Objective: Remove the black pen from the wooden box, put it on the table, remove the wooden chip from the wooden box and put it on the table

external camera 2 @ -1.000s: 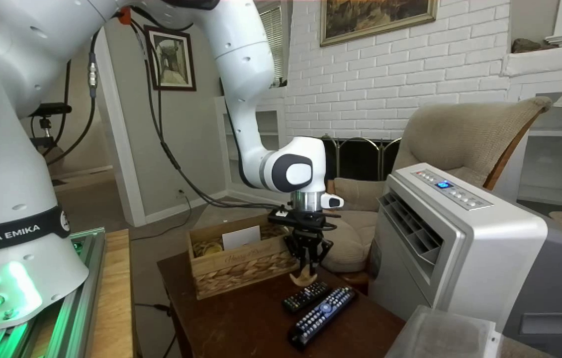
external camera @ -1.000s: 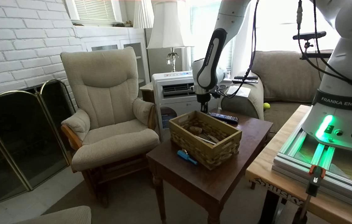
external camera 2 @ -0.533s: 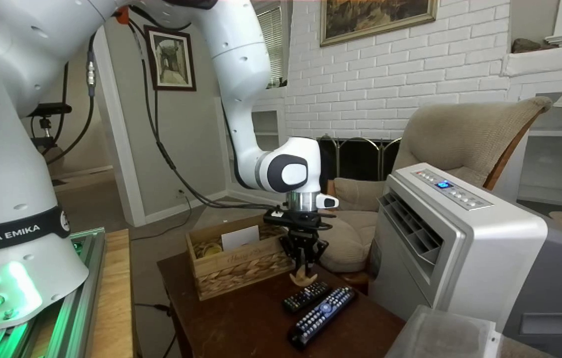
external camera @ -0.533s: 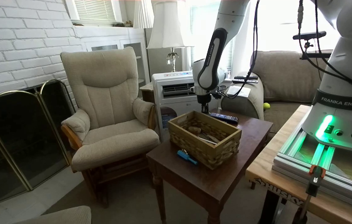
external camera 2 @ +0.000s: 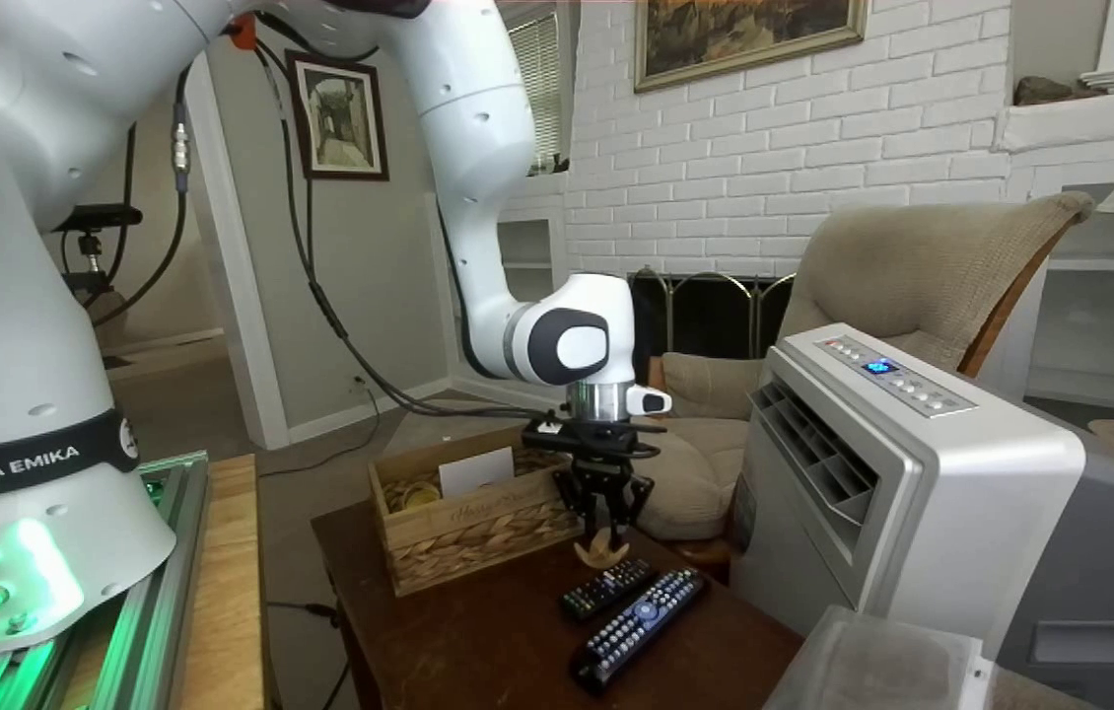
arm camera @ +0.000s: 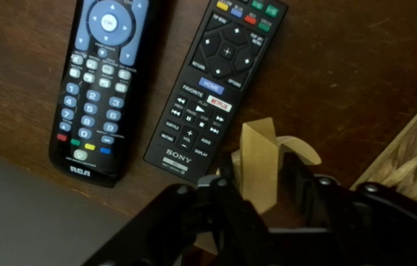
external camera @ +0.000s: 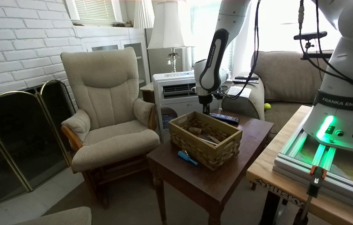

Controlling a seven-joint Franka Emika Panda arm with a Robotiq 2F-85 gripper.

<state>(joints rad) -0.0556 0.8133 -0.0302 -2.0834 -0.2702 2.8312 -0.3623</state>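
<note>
The wooden chip (external camera 2: 600, 554), a light wooden piece with curved arms, stands on the dark brown table (external camera 2: 478, 651) beside the box. It also shows in the wrist view (arm camera: 259, 147). My gripper (external camera 2: 604, 538) is low over the table with its fingers on either side of the chip; in the wrist view the gripper (arm camera: 258, 170) shows a gap between the chip and one finger. The wooden box (external camera: 192, 147) stands on the table, its woven wall also in an exterior view (external camera 2: 478, 547). The black pen cannot be made out in any view.
Two remotes, a smaller one (external camera 2: 606, 589) and a larger one (external camera 2: 638, 629), lie close to the chip. A small blue item (external camera: 187, 157) lies on the other side of the box. A white card (external camera 2: 478, 470) stands in the box. A white appliance (external camera 2: 912, 473) is beyond the table.
The gripper shifted slightly toward the box, and the box moved slightly. Since half a second ago the fingers have spread apart around the chip, which stays standing on the table.
</note>
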